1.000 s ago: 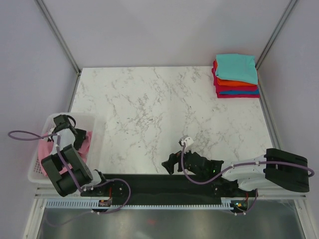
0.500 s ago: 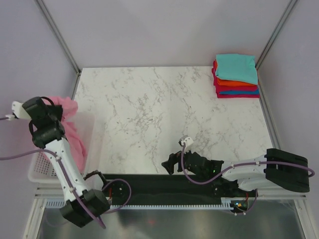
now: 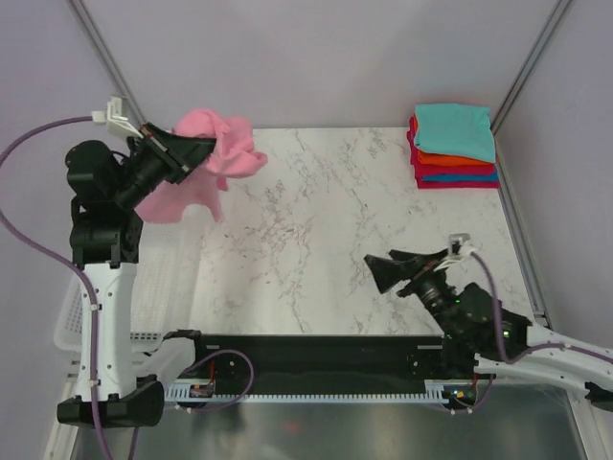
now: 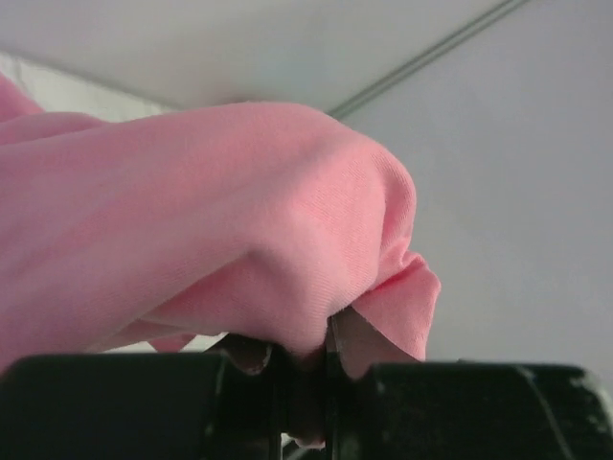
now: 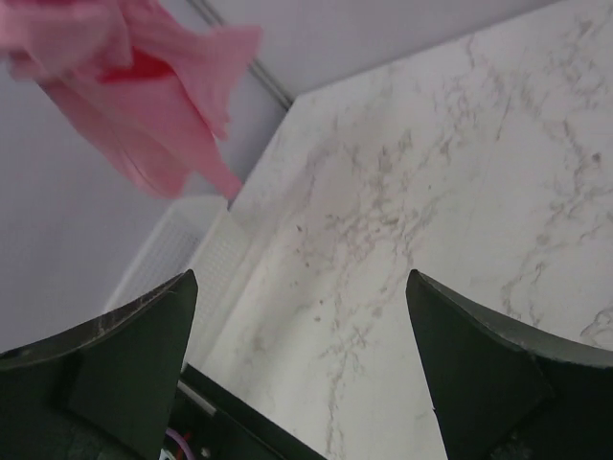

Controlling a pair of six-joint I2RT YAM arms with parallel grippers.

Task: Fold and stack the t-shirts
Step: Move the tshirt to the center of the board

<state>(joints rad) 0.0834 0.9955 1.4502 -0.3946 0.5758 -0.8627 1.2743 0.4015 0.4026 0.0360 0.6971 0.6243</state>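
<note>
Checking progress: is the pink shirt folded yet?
Not folded. The pink shirt hangs crumpled in the air, pinched in the left gripper.

Left gripper (image 3: 203, 153): up from the white basket (image 3: 69, 324), now high over the far-left corner of the table (image 3: 316, 211).
Pink shirt (image 3: 228, 153): out of the basket, hanging in air from this gripper.
Right gripper (image 3: 375, 271): off the near edge, raised, further right.
</note>
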